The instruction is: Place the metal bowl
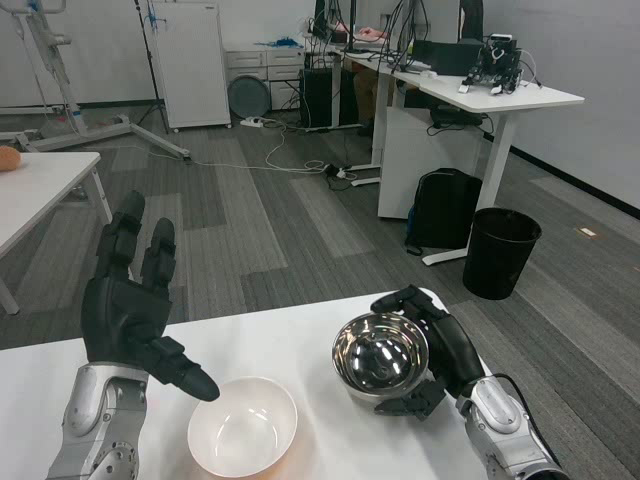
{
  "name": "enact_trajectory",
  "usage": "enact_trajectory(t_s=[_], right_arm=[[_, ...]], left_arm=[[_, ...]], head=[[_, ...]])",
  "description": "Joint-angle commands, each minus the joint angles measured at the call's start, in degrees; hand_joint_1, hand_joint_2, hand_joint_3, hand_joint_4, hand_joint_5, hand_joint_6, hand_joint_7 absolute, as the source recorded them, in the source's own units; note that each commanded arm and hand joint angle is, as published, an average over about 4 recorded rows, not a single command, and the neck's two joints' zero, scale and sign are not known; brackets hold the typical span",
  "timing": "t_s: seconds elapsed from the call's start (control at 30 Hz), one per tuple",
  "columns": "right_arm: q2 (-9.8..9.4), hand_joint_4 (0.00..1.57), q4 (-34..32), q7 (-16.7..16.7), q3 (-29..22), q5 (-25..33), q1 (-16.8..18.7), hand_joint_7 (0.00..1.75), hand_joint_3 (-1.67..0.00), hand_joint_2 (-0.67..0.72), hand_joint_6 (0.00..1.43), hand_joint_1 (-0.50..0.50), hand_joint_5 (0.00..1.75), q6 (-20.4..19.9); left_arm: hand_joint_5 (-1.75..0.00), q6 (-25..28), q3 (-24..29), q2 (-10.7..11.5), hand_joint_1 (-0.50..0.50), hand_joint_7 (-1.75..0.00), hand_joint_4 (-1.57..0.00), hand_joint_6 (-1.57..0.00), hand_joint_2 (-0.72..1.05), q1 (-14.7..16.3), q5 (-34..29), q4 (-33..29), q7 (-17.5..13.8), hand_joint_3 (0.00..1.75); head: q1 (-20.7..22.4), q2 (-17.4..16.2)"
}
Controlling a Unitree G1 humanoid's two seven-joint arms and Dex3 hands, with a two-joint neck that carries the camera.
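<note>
Metal bowl (pixel 380 355): polished, upright, mouth up, sitting on the white worktop (pixel 270 345) toward its right end, close to the far edge. The inside mirrors the room.

Right hand (pixel 440 350): black, wrapped round the metal bowl from its right side. Fingers (pixel 400 300) curl over the far rim, and a lower part (pixel 410 403) presses the near right wall. The fingers are clamped on the metal bowl. Silver forearm (pixel 505 430) runs off to the lower right of the metal bowl.

White bowl (pixel 243 427): shallow, upright, on the worktop to the near left of the metal bowl, close to it but apart. Its near rim is just inside the picture's edge.

Left hand (pixel 130 310): black, raised above the worktop, well left of the metal bowl and just left of the white bowl. Fingers (pixel 125 235) stand upright and apart, holding nothing; one digit (pixel 185 375) points toward the white bowl's rim.

Beyond the metal bowl, on the grey floor: a black waste bin (pixel 500 252), a black backpack (pixel 445 208) leaning at a white desk (pixel 470 95) that carries equipment, and cables (pixel 300 160). Far left of the metal bowl: a second white table (pixel 40 190) with an orange item (pixel 8 158) on it. At the back wall: a white cabinet (pixel 190 60).
</note>
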Motion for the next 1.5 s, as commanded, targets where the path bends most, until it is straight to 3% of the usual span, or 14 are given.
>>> enact_trajectory(t_s=[0.03, 0.17, 0.23, 0.5, 0.77, 0.9, 1.03, 1.13, 1.5], right_arm=[[-0.32, 0.27, -1.64, 0.27, -1.51, 1.35, 1.20, 0.82, -0.42, 0.03, 0.01, -0.41, 0.70, -1.12], [-0.32, 0.07, -2.83, 0.71, -2.26, 2.84, 1.81, 0.77, -0.24, 0.19, 0.00, -0.43, 0.22, -1.47], [-0.37, 0.01, -3.66, 1.26, -2.87, 3.61, 2.17, 0.77, -0.22, 0.23, 0.00, -0.45, 0.12, -1.49], [-0.39, 0.00, -7.00, 3.41, -6.12, 6.12, 3.73, 0.80, -0.12, 0.42, 0.00, -0.46, 0.10, -1.40], [-0.32, 0.00, -16.96, 6.00, -10.54, 13.74, 6.19, 0.35, 0.00, 0.60, 0.00, -0.46, 0.00, -1.56], [-0.01, 0.00, -21.99, 2.51, -14.78, 10.23, 6.25, 0.33, 0.00, 0.60, 0.00, -0.46, 0.00, -2.96], [0.25, 0.00, -27.77, -7.33, -19.00, 2.91, 5.62, 0.35, 0.00, 0.60, 0.00, -0.46, 0.00, -7.44], [0.01, 0.00, -29.00, -10.67, -18.93, 2.23, 4.45, 0.33, 0.00, 0.60, 0.00, -0.46, 0.00, -9.91], [-0.41, 0.00, -30.23, -12.56, -18.23, 0.36, 1.79, 0.28, 0.00, 0.60, 0.00, -0.46, 0.00, -10.59]], left_arm=[[0.00, -0.25, 0.20, 0.25, -0.50, -0.35, -0.11, -0.03, -0.72, 0.60, -0.17, -0.18, 0.02, 0.00], [0.00, -0.30, 0.20, 0.25, -0.50, -0.38, -0.11, -0.03, -0.72, 0.51, -0.21, -0.13, 0.02, 0.00], [0.00, -0.25, 0.20, 0.25, -0.50, -0.37, -0.11, -0.03, -0.72, 0.40, -0.26, -0.13, 0.02, 0.00], [0.00, -0.23, 0.11, 0.25, -0.50, -0.35, -0.11, -0.03, -0.72, -0.17, -0.28, 0.37, 0.02, 0.00], [0.00, -0.30, -0.06, 0.25, -0.50, -0.35, -0.11, -0.03, -0.70, -1.09, -0.43, 1.49, 0.02, 0.04], [0.00, -0.25, -0.15, 0.25, -0.50, -0.35, -0.11, -0.03, -0.72, -1.56, -0.43, 1.84, 0.02, 0.00], [0.00, -0.23, -0.24, 0.10, -0.50, -0.35, -0.11, -0.03, -0.72, -2.02, -0.50, 2.28, 0.02, 0.00], [0.00, -0.25, -0.17, 0.05, -0.50, -0.35, -0.11, -0.03, -0.72, -2.04, -0.52, 2.33, 0.02, 0.00], [0.00, -0.50, 1.61, -0.19, -0.50, -0.35, -0.11, -0.03, -0.72, -2.04, -0.39, 2.41, 0.06, 0.00]], head=[[-0.14, -0.51], [-0.43, -1.31], [-0.76, -1.70], [-1.33, -1.96], [-3.07, -1.24], [-5.19, 0.13], [-5.95, 0.66], [-6.11, 1.00], [-5.36, 1.11]])
